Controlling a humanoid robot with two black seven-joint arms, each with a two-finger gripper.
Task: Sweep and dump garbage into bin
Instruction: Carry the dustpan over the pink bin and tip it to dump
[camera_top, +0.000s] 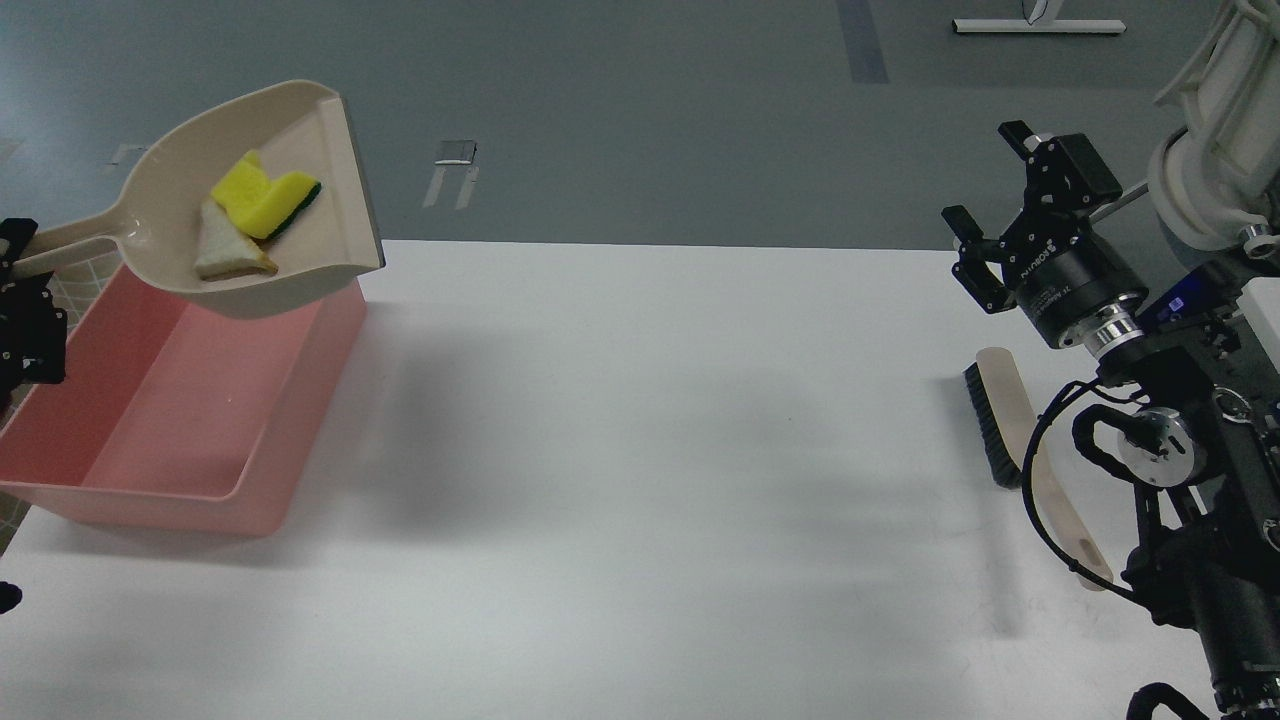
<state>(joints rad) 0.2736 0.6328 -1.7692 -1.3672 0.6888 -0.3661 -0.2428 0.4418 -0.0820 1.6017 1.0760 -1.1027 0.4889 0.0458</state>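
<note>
Two pieces of garbage, the yellow sponge (262, 196) and the bread slice (228, 250), lie in the beige dustpan (330, 170), held over the far end of the pink bin (170, 430). Your left pincer (25, 300) sits at the handle's end by the view's edge; whether it pinches the handle you cannot tell. Move the pan left first, to bring its lip inside the bin's rim, then tip the lip downward slowly. Your right pincer (985, 235) hangs spread and empty above the brush (1000, 420) on the table (640, 480).
</note>
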